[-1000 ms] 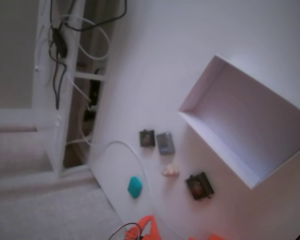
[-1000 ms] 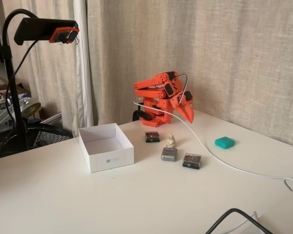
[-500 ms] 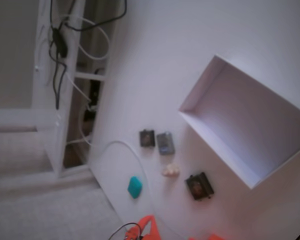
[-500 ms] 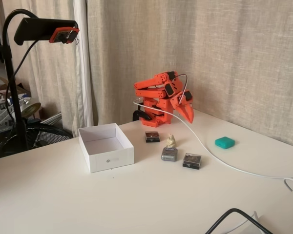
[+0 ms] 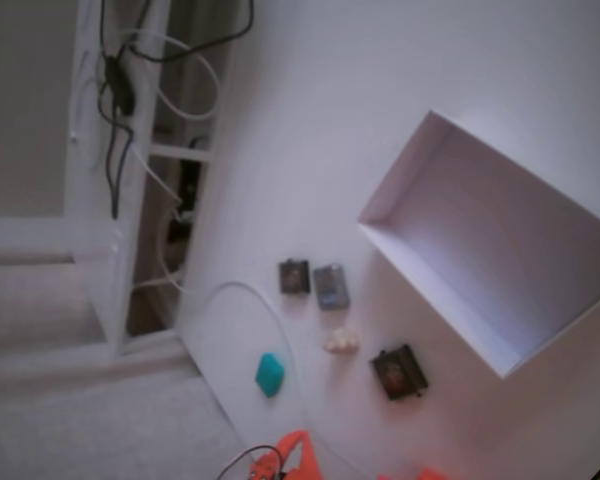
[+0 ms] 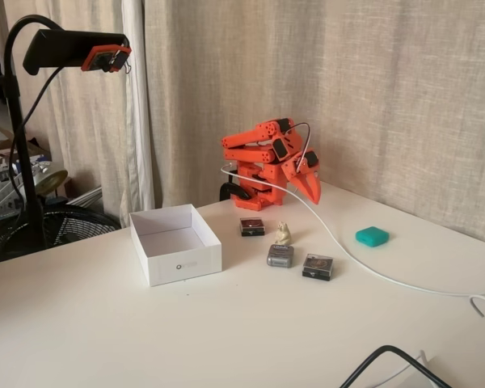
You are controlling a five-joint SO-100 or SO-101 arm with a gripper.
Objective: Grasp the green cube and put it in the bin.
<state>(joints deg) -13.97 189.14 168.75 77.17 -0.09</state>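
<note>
Cube (image 6: 372, 236) waits untouched, gripper (image 6: 311, 187) folded and empty.
Its jaws look closed; I'd pinch the light, smooth, rigid cube across flat sides, then the bin (image 6: 163, 267).

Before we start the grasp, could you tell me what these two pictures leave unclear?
- Gripper: the jaws look closed in a fixed view; the other view's bottom edge cuts the arm off.
- Three dark blocks: too small and blurred to identify.
- The bin: its far corner is cut off at the right edge.
</note>
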